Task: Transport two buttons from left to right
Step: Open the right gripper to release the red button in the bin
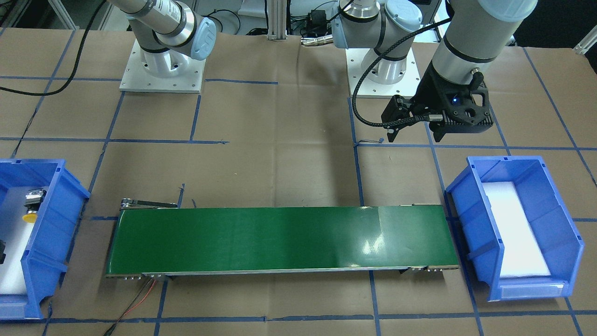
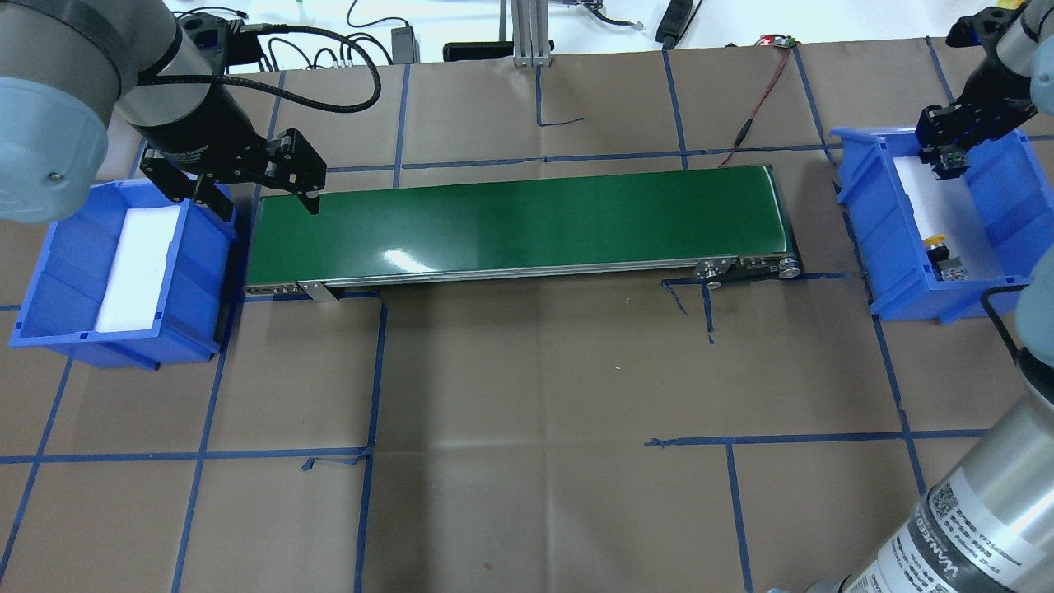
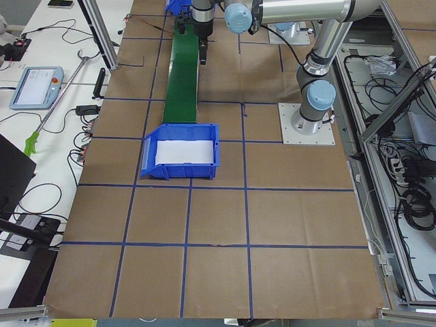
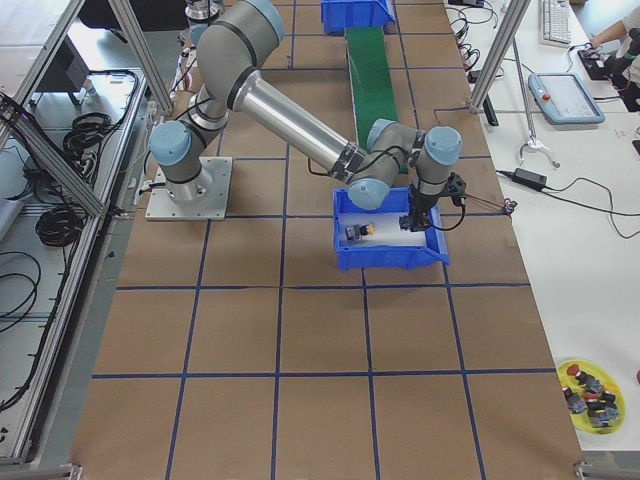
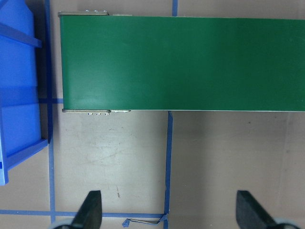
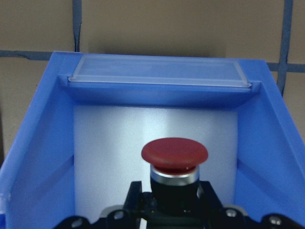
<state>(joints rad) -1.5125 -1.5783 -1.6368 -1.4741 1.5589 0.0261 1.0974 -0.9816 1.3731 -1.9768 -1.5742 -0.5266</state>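
Observation:
My right gripper (image 2: 945,161) is shut on the red button (image 6: 174,156) and holds it on its side over the far end of the blue bin (image 2: 856,189) on my right, above its white foam floor. The yellow button (image 2: 939,249) lies on its side in the near part of that bin; it also shows in the front-facing view (image 1: 31,207). My left gripper (image 2: 268,206) is open and empty, hanging above the table beside the left end of the green conveyor belt (image 2: 527,218). Its two fingertips (image 5: 90,210) show wide apart in the left wrist view.
A second blue bin (image 2: 49,272) on my left holds only a white foam pad. The conveyor belt (image 1: 280,238) runs between the two bins with nothing on it. A red and black cable (image 2: 762,91) leads off from the belt's right end.

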